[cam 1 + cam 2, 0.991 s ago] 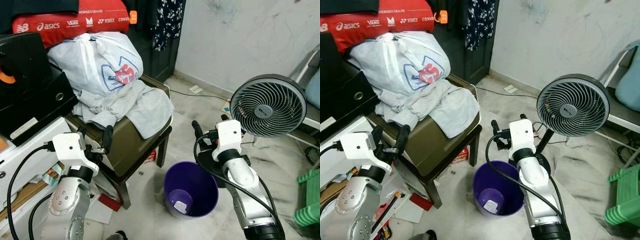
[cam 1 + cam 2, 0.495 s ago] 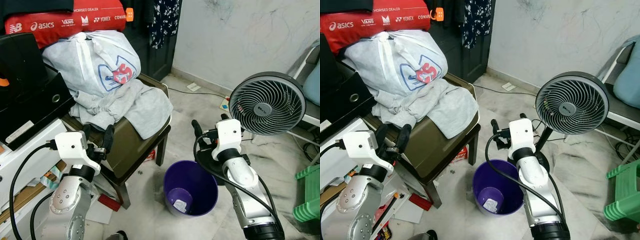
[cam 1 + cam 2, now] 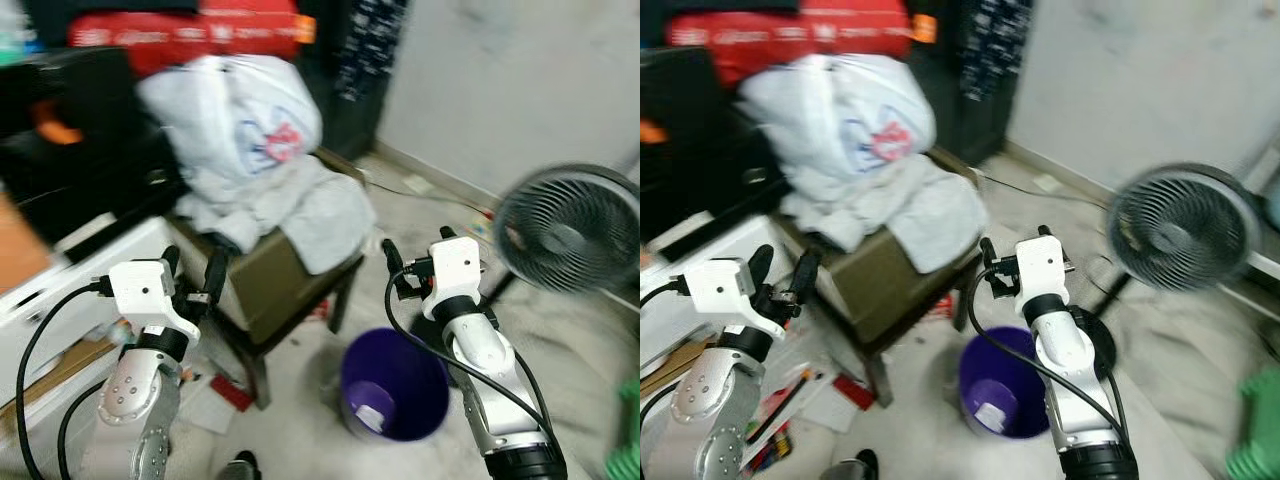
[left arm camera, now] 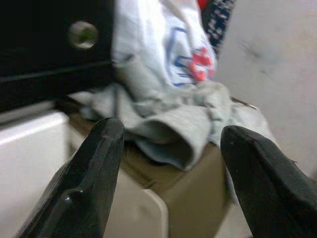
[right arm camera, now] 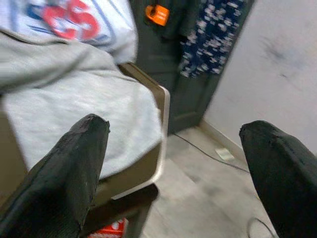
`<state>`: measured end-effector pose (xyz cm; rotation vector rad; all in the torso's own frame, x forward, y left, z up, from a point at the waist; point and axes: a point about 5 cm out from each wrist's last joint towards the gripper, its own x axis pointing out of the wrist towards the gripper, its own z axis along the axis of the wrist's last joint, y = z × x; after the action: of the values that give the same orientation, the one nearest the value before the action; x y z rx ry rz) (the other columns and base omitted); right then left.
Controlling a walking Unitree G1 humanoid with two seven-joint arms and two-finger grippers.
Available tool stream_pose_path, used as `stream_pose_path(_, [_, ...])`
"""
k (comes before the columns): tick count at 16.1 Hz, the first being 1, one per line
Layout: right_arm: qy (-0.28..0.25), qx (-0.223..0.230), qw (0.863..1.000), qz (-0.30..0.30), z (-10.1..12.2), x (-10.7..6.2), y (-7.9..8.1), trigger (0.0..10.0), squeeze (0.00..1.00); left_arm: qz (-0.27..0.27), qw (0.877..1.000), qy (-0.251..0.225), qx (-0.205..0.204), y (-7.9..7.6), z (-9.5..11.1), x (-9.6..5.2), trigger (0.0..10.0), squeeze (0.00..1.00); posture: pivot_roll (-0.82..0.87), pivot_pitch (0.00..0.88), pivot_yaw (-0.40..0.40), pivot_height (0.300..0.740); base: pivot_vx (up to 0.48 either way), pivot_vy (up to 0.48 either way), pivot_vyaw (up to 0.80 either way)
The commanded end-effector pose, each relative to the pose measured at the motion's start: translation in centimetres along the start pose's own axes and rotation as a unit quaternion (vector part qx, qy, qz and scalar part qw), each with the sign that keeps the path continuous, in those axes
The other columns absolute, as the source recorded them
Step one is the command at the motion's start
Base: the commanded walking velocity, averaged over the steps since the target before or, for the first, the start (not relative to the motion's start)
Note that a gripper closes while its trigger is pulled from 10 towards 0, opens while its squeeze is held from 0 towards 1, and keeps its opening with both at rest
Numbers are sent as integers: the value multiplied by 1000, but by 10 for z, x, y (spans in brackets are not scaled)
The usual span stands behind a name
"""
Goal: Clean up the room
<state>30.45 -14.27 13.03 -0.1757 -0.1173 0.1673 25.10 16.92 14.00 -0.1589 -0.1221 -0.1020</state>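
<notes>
1. Your target for tidying looks like the grey cloth (image 3: 300, 215) heaped on the chair (image 3: 275, 285), centre-left of the head frame, with a white bag (image 3: 235, 110) stacked on top of it.
2. Your left hand (image 3: 190, 275) is the nearer one: it sits lower left of the frame, fingers spread and holding nothing, pointing up toward the chair's front corner. In the left wrist view the cloth hem (image 4: 163, 141) sits right between the two fingers.
3. Your right hand (image 3: 415, 255) is also spread and empty, right of centre, above the purple bin (image 3: 395, 385) and just off the chair's right edge.
4. The cloth drapes toward the frame's lower right, so I'd guess you're turning left to bring the right hand in front of it.
5. Heads up, the head views are blurry.
</notes>
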Motion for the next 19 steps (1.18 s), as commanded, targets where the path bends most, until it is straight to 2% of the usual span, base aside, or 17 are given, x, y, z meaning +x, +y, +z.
stream_pose_path(1, [0, 0, 1000, -2, 1, 1, -2, 10000, 0, -4, 1000, -2, 1, -2, 2, 0, 10000, 0, -25, 120, -70, 740, 0, 0, 800])
stream_pose_path(7, [-2, -1, 1000, -3, 2, 3, -2, 10000, 0, -7, 1000, -10, 19, -4, 5, 3, 10000, 0, -24, 118, -73, 740, 0, 0, 513])
stream_pose_path(9, [-8, 1, 1000, -6, 5, 6, -4, 10000, 0, -2, 999, -25, 43, -5, 11, 5, 10000, 0, -15, 116, -69, 740, 0, 0, 0])
stream_pose_path(12, [-15, -2, 1000, -7, 8, 10, -4, 10000, 0, -1, 998, -29, 56, -7, 13, 6, 10000, 0, -12, 115, -70, 740, 0, 0, 329])
stream_pose_path(15, [-34, -4, 999, 7, 18, 20, 3, 10000, 0, -9, 996, -47, 75, -14, 20, 12, 10000, 0, -4, 121, -71, 740, 0, 0, 800])
stream_pose_path(17, [-37, -8, 999, 16, 18, 20, 9, 10000, 0, -13, 995, -49, 81, -17, 18, 14, 10000, 0, -3, 110, -77, 740, 0, 0, 800])
stream_pose_path(19, [-38, -9, 999, 12, 17, 19, 8, 10000, 0, -3, 995, -51, 87, -15, 18, 13, 10000, 0, -1, 101, -76, 740, 0, 0, 522])
